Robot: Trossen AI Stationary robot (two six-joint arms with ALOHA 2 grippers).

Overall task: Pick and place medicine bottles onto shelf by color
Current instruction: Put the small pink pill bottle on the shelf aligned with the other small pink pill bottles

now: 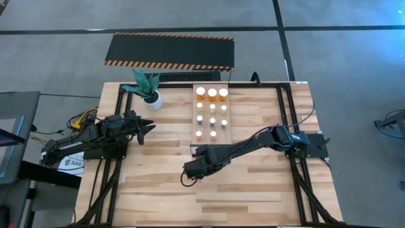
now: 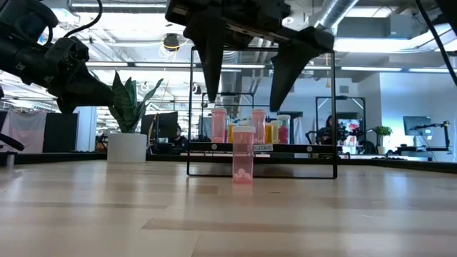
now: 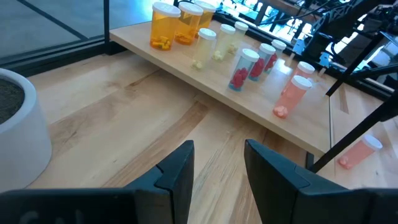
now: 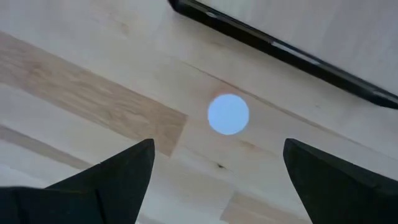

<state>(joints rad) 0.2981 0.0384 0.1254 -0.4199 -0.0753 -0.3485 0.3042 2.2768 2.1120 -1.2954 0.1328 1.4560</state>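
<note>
Medicine bottles — one pink, white-capped bottle (image 2: 242, 155) stands upright on the plank surface (image 1: 253, 183), directly beneath the right hand (image 2: 244, 71); seen from the right wrist, its round cap (image 4: 228, 114) lies centred between the two spread fingers (image 4: 118, 171), untouched. State of right hand: released, jaws wide, hovering above the bottle, nothing grasped.

Location of that bottle: just off the near short end of the shelf (image 1: 196, 114), by its dark frame (image 2: 262, 171).

Shelf stock: remaining bottles (image 1: 212, 107) upright in four rows on the pale board — larger orange ones (image 3: 165, 25) at the far end, then yellowish (image 3: 205, 45), then red-filled (image 3: 242, 70) and pink (image 3: 292, 96) toward the framed end.

Left hand (image 1: 147, 128): well apart to the side, near the white pot with green plant (image 1: 150, 95), raised above the surface, jaws partly parted, grasping nothing.

Beyond the surface: black mat with striped orange edges (image 1: 169, 49) on the floor.
</note>
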